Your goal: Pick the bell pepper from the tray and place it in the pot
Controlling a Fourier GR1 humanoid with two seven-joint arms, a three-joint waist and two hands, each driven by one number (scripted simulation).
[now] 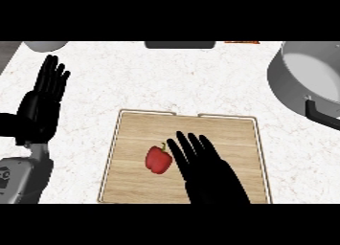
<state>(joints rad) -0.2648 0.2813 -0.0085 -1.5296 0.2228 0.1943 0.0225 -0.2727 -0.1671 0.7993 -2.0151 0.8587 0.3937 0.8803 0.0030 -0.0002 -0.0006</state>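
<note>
On white counter [165, 76]: wooden tray [229, 129] at 6 o'clock, grey pot [307, 81] at 2 o'clock. Right hand [208, 170] over tray, fingers straight, holding nothing; left hand [45, 100] resting at 9 o'clock, fingers straight. Red bell pepper [158, 160] on tray, just beside right fingers.

You see a white, faintly speckled counter [165, 76] that spreads under and around both hands. Beyond the fingertips of the left hand [43, 103], at the far edge, you find a pale grey round object [46, 45], only partly in view. Far ahead of the right hand [204, 167] lies a dark flat rectangular thing [180, 44], cut by the edge. Just to the right of it you notice a small orange-red strip [242, 42]; what it is, you cannot tell.
</note>
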